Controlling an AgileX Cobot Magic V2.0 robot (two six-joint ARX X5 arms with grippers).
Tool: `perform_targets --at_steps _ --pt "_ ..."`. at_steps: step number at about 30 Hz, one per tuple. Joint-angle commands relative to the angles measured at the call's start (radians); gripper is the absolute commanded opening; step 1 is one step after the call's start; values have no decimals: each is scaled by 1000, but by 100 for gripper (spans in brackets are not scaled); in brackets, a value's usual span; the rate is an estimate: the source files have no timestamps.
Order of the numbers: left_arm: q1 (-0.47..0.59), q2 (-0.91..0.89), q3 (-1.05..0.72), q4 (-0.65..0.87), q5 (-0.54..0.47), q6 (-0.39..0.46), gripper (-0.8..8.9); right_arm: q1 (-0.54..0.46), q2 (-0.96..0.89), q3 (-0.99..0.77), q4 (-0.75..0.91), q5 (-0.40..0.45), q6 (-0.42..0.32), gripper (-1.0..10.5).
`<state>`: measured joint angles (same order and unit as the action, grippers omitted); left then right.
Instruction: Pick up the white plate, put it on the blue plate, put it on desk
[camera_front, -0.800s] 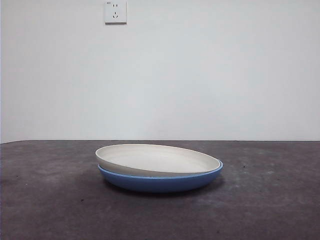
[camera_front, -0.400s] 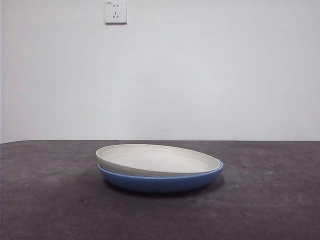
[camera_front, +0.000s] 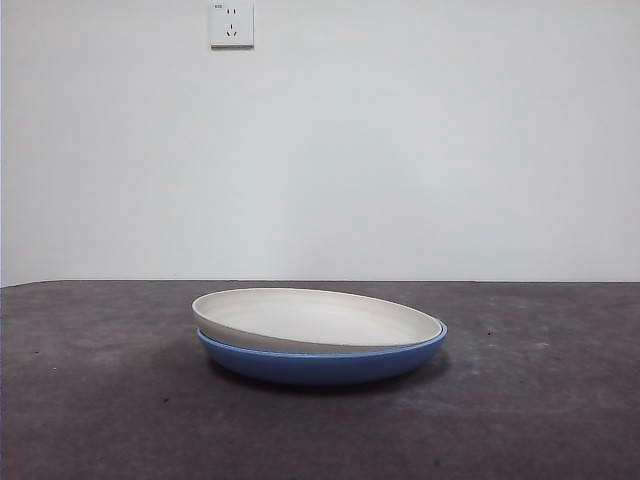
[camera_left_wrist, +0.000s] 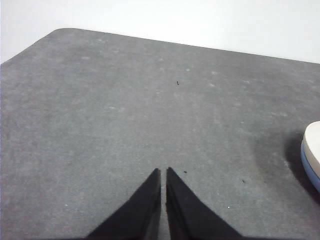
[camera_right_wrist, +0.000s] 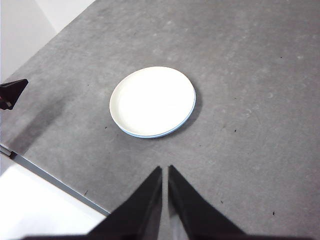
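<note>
The white plate (camera_front: 315, 318) lies inside the blue plate (camera_front: 320, 364) on the desk (camera_front: 90, 400), tilted a little with its left side raised. The right wrist view shows the white plate (camera_right_wrist: 151, 101) from above, with a thin edge of the blue plate (camera_right_wrist: 186, 117) along one side. My right gripper (camera_right_wrist: 164, 170) is shut and empty, high above the desk and away from the plates. My left gripper (camera_left_wrist: 163, 172) is shut and empty over bare desk (camera_left_wrist: 125, 115); the white plate's rim (camera_left_wrist: 314, 145) over the blue plate (camera_left_wrist: 310, 172) shows at that picture's edge.
A white wall with a socket (camera_front: 231, 23) stands behind the desk. The desk's edge (camera_right_wrist: 55, 179) runs near the plates in the right wrist view. A black tip of the other gripper (camera_right_wrist: 12, 91) shows at that view's side.
</note>
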<state>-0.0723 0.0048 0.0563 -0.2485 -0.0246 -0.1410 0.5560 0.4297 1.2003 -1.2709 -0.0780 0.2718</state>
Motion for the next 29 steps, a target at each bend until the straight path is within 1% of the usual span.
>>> perform_targets --at_steps 1,15,16,17,18,21,22,25,29 --pt "0 -2 -19 -9 -3 5 19 6 6 10 11 1 9 17" --pt "0 -2 -19 -9 -3 5 19 6 6 10 12 0 8 17" --pt "0 -2 -19 -9 -3 5 19 -1 7 9 9 2 -10 17" --pt "0 -2 -19 -9 -2 5 19 -17 8 4 13 5 -60 17" --pt "0 -2 -19 -9 -3 5 19 -42 5 -12 48 9 -114 17" --pt "0 -2 -19 -9 -3 5 19 -135 -40 -140 271 5 -159 17" --pt "0 -2 -19 -9 -3 5 19 -177 -72 -223 384 -2 -195 17" --pt "0 -2 -19 -9 -3 5 19 -286 -156 -472 667 0 -254 17" --pt "0 -2 -19 -9 -3 5 19 -407 -256 -793 974 17 -292 17"
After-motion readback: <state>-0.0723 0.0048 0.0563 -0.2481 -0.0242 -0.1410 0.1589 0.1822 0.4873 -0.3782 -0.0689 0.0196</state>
